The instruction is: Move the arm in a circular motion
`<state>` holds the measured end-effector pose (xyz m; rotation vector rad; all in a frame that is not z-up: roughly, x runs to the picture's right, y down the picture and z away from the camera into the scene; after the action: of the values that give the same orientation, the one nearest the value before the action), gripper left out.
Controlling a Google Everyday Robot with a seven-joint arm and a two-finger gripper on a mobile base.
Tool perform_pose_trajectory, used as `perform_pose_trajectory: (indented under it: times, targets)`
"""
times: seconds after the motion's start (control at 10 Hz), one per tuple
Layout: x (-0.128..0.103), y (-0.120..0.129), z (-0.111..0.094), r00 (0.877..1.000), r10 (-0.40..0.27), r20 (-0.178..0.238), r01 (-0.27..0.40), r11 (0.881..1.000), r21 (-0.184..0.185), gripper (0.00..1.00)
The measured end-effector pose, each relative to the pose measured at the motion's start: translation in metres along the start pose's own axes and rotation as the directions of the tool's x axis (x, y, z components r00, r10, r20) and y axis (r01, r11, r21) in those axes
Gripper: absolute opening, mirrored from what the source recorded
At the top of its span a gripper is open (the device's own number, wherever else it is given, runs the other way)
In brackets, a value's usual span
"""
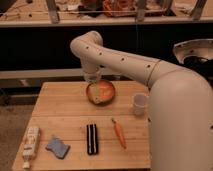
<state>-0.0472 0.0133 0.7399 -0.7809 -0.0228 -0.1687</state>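
The large glossy cream-white arm (125,62) of thick tubular segments, dotted with small dark spots, reaches in from the right side of the view, bends at a rounded elbow high above the far part of the light wooden slatted table (65,107), and drops straight down from there. Its gripper (93,94), a small yellowish-tan tip, hangs at the left rim of the shallow round orange-brown bowl (107,91), which sits on the far middle of the table. Whether the tip touches the bowl or only hovers over it cannot be told.

Inside the bowl there is an orange-red patch toward the right; what this is cannot be made out.

To the right of the bowl, near the table's right edge, stands a small pale translucent cup (140,103), upright; its inside is not visible well enough to tell whether anything is in it.

In front of the bowl, toward the near side of the table, lies a flat black rectangular object with two pale stripes (92,138), lengthwise. Just to the right of it, in front of the bowl and to the right, lies an orange carrot (118,133), angled. In front of the bowl and to the left lies a crumpled blue cloth-like piece (58,147), and further left, at the table's near left corner, a white packet or bottle with print (31,144) lies on its side.
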Motion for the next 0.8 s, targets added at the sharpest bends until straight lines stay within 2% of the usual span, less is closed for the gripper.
perform_pose_trajectory:
  times: [0.5,0.8]
  targets:
    - [0.032,-0.049,0.011,0.999,0.017,0.028,-0.018,0.999,0.032,0.8]
    - [0.062,-0.066,0.017,0.998,0.049,0.029,-0.05,0.998,0.03,0.8]
